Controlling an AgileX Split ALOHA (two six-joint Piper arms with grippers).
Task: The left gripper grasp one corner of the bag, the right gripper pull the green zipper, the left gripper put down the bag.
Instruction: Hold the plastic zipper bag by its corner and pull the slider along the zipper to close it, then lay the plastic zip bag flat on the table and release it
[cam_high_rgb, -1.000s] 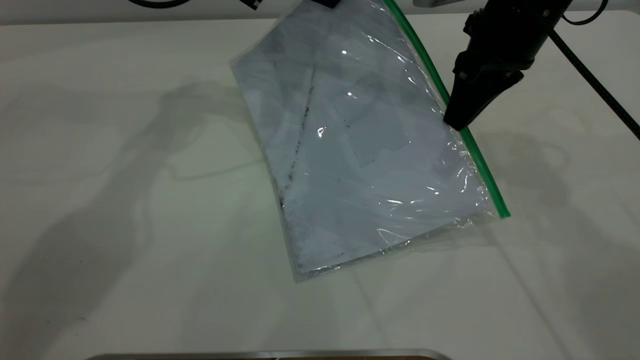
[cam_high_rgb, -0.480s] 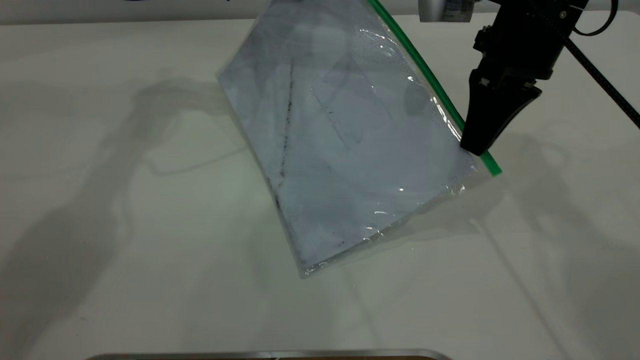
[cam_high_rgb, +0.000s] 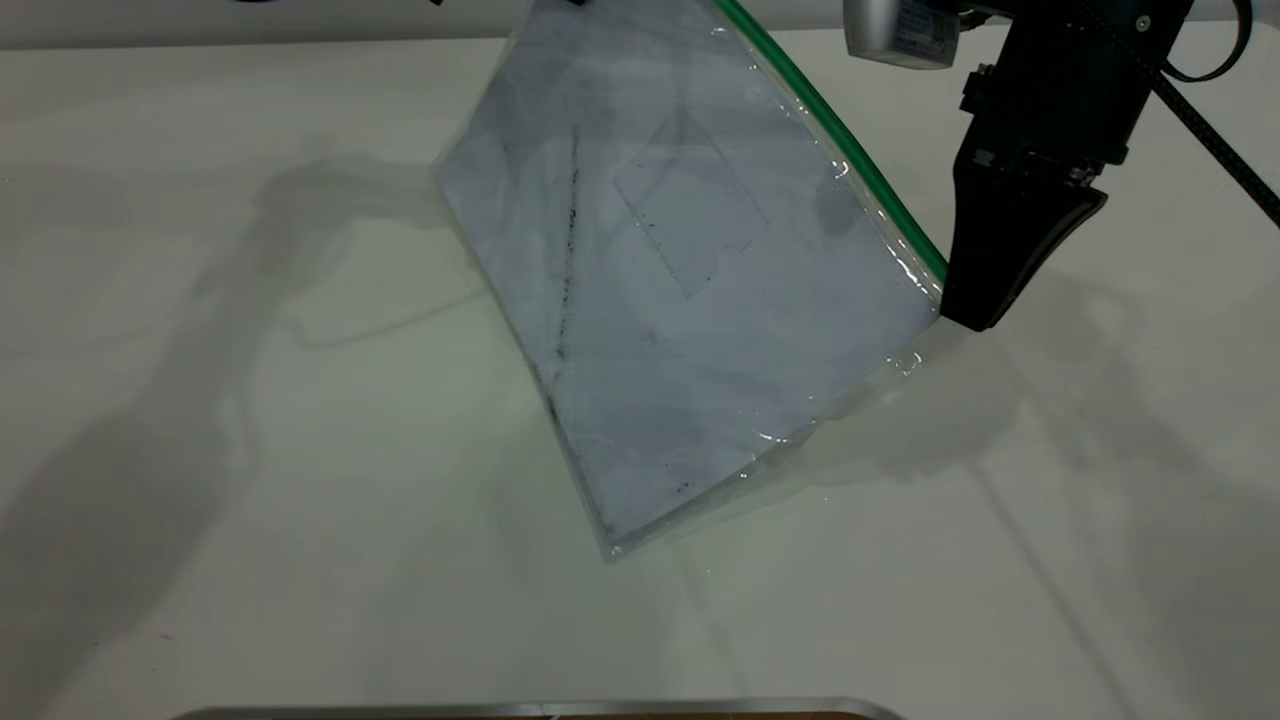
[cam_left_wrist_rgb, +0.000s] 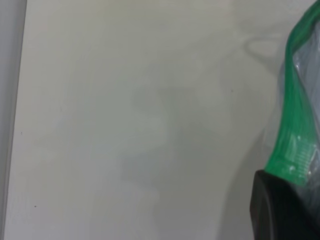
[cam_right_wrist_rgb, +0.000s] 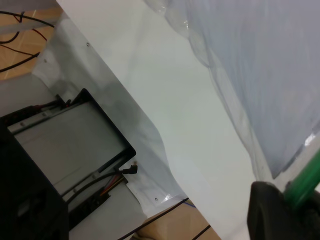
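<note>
The bag (cam_high_rgb: 680, 300), a clear pouch with white paper inside, hangs tilted with its lowest corner on the table (cam_high_rgb: 250, 500). Its top corner runs out of the exterior view. The green zipper (cam_high_rgb: 840, 150) runs down the bag's right edge. My right gripper (cam_high_rgb: 968, 312) is shut on the zipper's lower end; in the right wrist view the green strip (cam_right_wrist_rgb: 306, 184) passes between the black fingers (cam_right_wrist_rgb: 272, 212). My left gripper (cam_left_wrist_rgb: 295, 187) is shut on the bag's green-edged corner (cam_left_wrist_rgb: 295, 145), high above the table.
A metal rim (cam_high_rgb: 540, 708) lies along the table's near edge. The right wrist view shows the table's near edge, with a black-framed box and cables (cam_right_wrist_rgb: 65, 150) beyond it. Bare tabletop spreads left of the bag and in front of it.
The right gripper has slid down the green zipper to its lower end. The bag has risen and tilted steeper, and its lower right corner has left the table.
</note>
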